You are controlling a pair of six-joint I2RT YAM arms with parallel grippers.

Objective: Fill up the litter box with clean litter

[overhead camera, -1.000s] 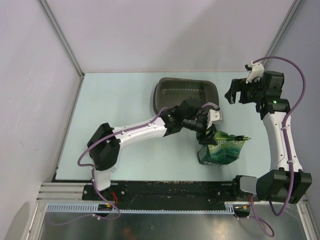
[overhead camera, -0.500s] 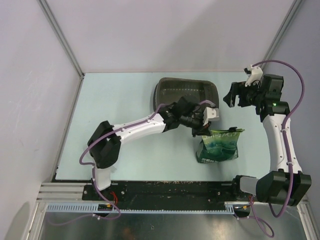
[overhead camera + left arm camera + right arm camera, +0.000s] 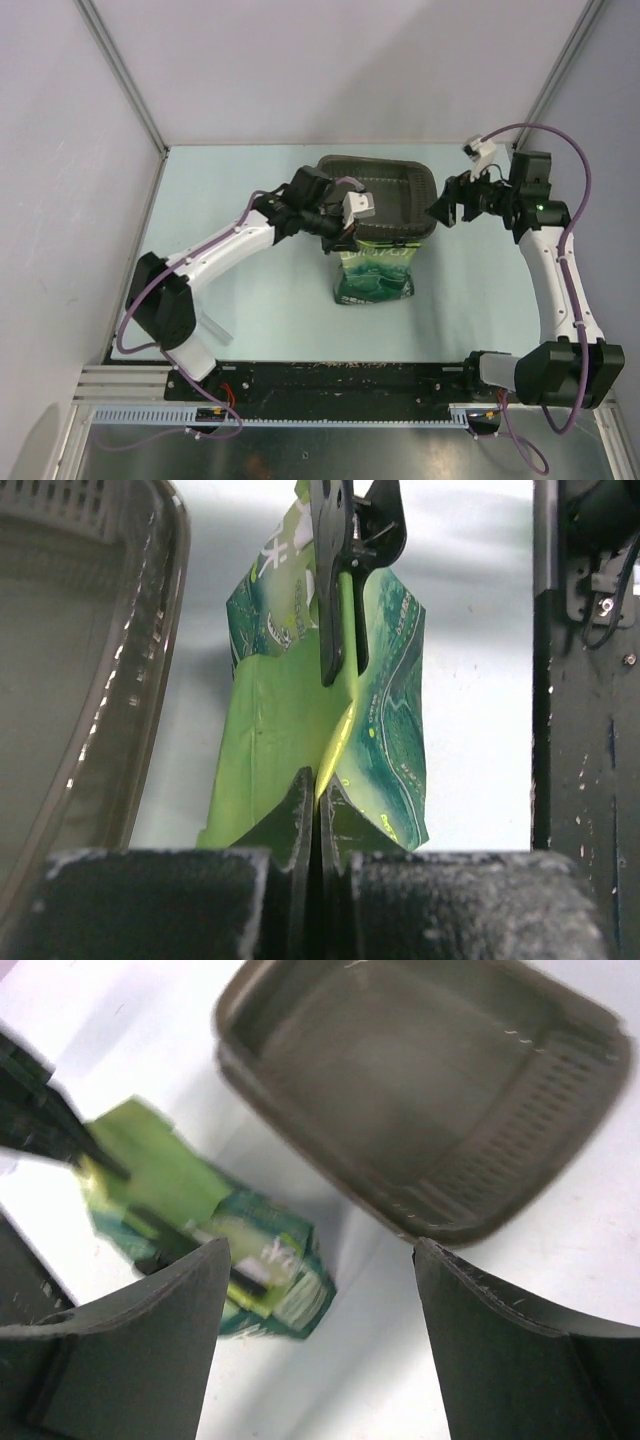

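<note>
Glossy pouch (image 3: 280,710) pinched in left tool (image 3: 318,795); litter box (image 3: 395,195) ribbed, rounded.

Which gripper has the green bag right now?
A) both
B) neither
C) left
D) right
C: the left gripper is pinched shut on an edge of the green bag, while the right gripper is open by the litter box with nothing between its fingers.
</note>
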